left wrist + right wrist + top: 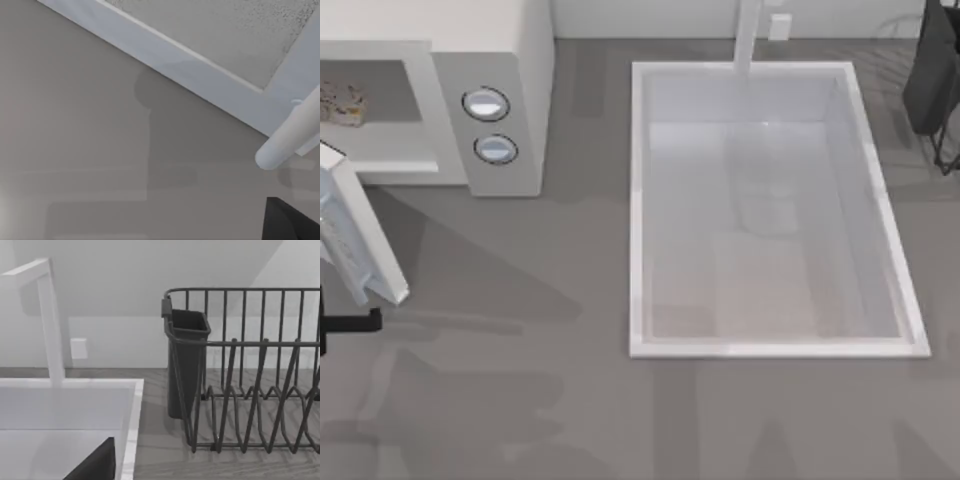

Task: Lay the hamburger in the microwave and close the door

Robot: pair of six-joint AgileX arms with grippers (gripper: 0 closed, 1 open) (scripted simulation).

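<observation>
Left tool, a dark piece at the top view's left edge, sits just in front of the open door of the microwave; I cannot tell its opening, while the hamburger lies inside the microwave's cavity. From the left wrist, the door's mesh window and bar handle loom close over the grey desk. From the right wrist, a sink and faucet stand beside a dark dish rack.

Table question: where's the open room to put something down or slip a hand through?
Bare table runs between the microwave and the sink, and along the front. It is crowded at left, where the open door juts out beside the left gripper.
</observation>
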